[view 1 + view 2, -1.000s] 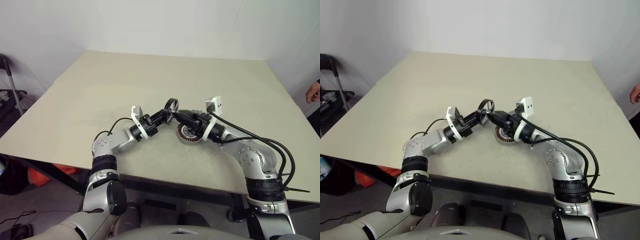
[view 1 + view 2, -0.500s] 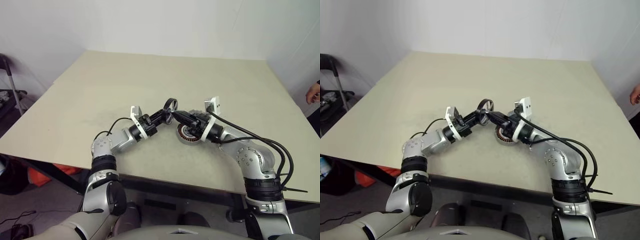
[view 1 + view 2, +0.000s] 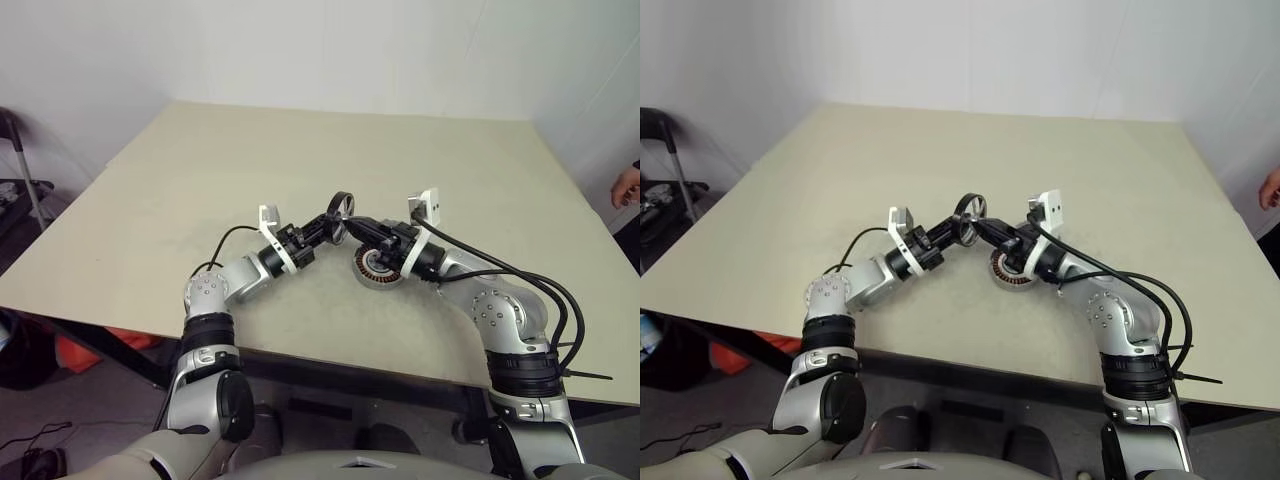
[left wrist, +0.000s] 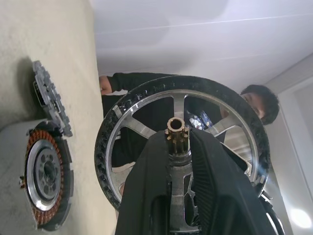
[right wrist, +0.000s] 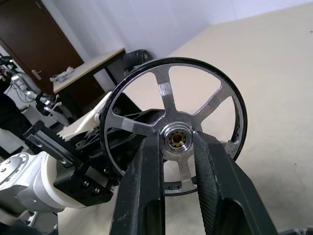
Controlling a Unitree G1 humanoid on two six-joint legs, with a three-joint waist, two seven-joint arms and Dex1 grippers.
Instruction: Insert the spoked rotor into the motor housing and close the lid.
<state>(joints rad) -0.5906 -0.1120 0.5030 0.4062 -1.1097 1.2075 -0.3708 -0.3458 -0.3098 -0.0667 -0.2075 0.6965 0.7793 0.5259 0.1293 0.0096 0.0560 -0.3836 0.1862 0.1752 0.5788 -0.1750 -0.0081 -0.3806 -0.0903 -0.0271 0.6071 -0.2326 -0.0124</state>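
Passing the wheel (image 3: 342,205) from one set of fingers to the other is the step in hand: it stands upright in the air above the counter (image 3: 420,160), just beside the grey can (image 3: 378,268) with its copper windings. Both sets of fingers pinch its hub, the left fingers (image 4: 168,142) on the toothed shaft, the right fingers (image 5: 176,142) on the other face. The right grip should be firm before the left lets go. The notched cap (image 4: 51,98) leans against the can, so lower the wheel flat and centred.
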